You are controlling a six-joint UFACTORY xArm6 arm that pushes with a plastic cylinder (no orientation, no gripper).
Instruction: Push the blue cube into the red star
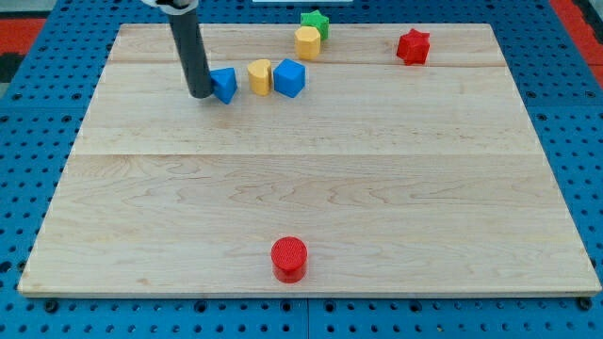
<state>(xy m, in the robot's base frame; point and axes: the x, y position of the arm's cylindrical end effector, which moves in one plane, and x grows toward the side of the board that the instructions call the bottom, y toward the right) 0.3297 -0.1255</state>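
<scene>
A wooden desk point(311, 188) fills the view, blocks clustered toward twelve o'clock. There is no pincer on this rig to be wide, narrow or holding anything; my tip point(201, 95) ends the dark rod and stands against the nine o'clock face of a small blue block point(224, 84), its shape unclear. At that block's three o'clock sits a yellow heart point(259, 76), then the blue cube point(289, 77). The red star point(413, 46) lies well apart, toward the cube's two o'clock. A second yellow block point(307, 42) and a green star point(315, 22) sit near the cube's twelve o'clock; a red cylinder point(289, 258) stands alone at six. The risk, as judged here: pushing rightward drives three blocks in a chain, and the cube may slew off line, missing the star.
</scene>
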